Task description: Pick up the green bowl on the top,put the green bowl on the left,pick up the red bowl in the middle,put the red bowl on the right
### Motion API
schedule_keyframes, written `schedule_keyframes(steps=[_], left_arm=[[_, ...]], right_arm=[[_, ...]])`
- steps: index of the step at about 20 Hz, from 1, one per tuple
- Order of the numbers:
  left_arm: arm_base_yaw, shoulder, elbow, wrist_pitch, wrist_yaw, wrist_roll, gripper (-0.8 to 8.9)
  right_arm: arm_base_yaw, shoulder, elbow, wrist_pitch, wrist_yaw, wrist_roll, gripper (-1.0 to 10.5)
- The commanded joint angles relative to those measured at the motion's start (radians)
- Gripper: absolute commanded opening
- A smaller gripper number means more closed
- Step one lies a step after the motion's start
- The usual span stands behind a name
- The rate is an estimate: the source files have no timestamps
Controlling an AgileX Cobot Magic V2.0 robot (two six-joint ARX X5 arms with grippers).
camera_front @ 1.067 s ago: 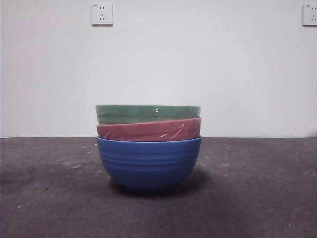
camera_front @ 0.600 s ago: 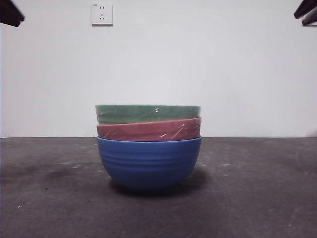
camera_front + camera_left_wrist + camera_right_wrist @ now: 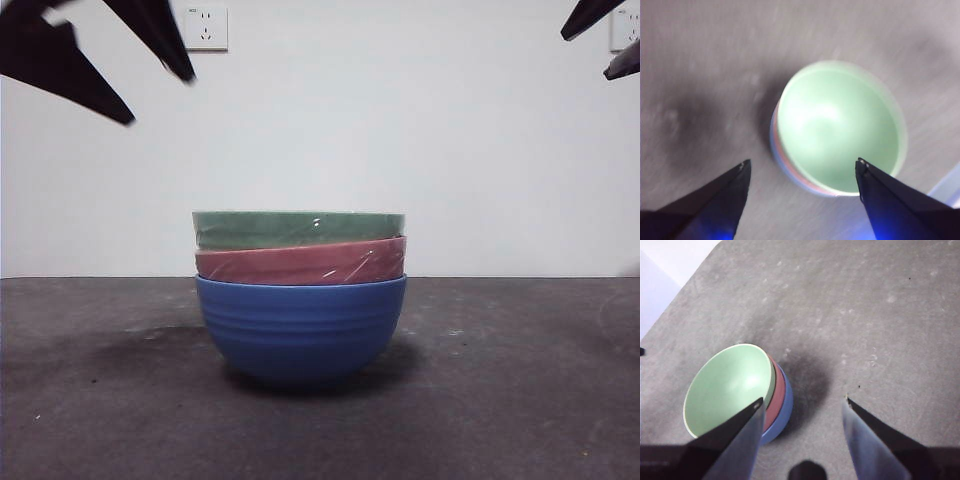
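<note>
Left gripper [image 3: 150,95] newly descending above green bowl [image 3: 298,229], jaws released; right gripper [image 3: 802,405] waits, jaws released; stack untouched, pick pending.

Sage-green bowl [image 3: 298,229] with white scratches; pinkish-red bowl [image 3: 300,262], white streaks; blue ribbed bowl [image 3: 300,328]; dark grey table [image 3: 520,400]

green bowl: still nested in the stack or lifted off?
Nested. The green bowl sits in the red bowl; both open grippers are clear of it.
</note>
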Motion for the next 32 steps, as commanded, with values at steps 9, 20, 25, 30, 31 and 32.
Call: schedule_keyframes(steps=[9, 20, 25, 30, 31, 32], left_arm=[[-0.153, 0.332, 0.104, 0.011, -0.237, 0.054, 3.45], [-0.159, 0.358, 0.104, 0.024, -0.256, 0.054, -0.12], [-0.159, 0.358, 0.104, 0.04, -0.26, 0.053, -0.13], [-0.158, 0.357, 0.15, 0.027, -0.26, 0.054, -0.13], [-0.155, 0.354, 0.175, 0.009, -0.26, 0.055, -0.13], [-0.152, 0.351, 0.204, -0.014, -0.26, 0.056, -0.13]], right_arm=[[0.003, 0.006, 0.003, -0.019, 0.002, 0.002, 2.5], [0.003, 0.006, 0.003, -0.019, 0.006, 0.002, 2.5], [0.003, 0.006, 0.003, -0.019, 0.006, 0.002, 2.5], [0.003, 0.006, 0.003, -0.018, 0.009, 0.002, 2.5], [0.003, 0.006, 0.003, -0.018, 0.009, 0.002, 2.5], [0.003, 0.006, 0.003, -0.018, 0.009, 0.002, 2.5]])
